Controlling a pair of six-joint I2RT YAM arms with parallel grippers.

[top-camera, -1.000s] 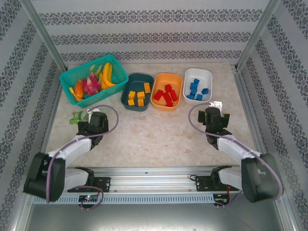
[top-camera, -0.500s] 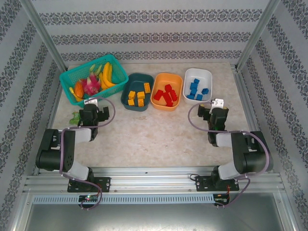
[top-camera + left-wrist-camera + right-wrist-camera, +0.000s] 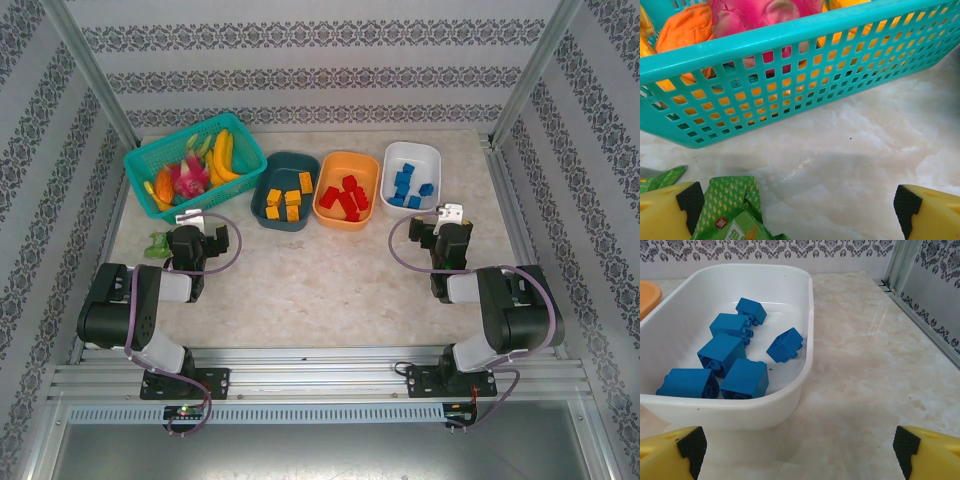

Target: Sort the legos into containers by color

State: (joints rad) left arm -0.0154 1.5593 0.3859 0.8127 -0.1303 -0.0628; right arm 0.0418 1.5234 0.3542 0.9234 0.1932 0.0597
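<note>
Three containers stand in a row at the back. The dark teal tub (image 3: 285,156) holds orange-yellow legos (image 3: 285,203), the orange tub (image 3: 346,156) holds red legos (image 3: 345,197), and the white tub (image 3: 411,146) holds blue legos (image 3: 408,185). My right gripper (image 3: 445,224) is open and empty just in front of the white tub (image 3: 740,407), facing its blue legos (image 3: 722,352). My left gripper (image 3: 193,228) is open and empty low over the table, at the left (image 3: 797,202). Both arms are folded back.
A teal mesh basket (image 3: 150,160) of toy fruit stands at the back left, its wall (image 3: 790,37) close ahead of the left gripper. Green wrapped pieces (image 3: 157,243) lie by the left finger (image 3: 725,210). Metal frame posts and patterned walls enclose the table.
Both arms have shifted, elbows moved forward and slightly inward. The grippers ended slightly farther up the table. Jaws stayed open and the legos did not move.
</note>
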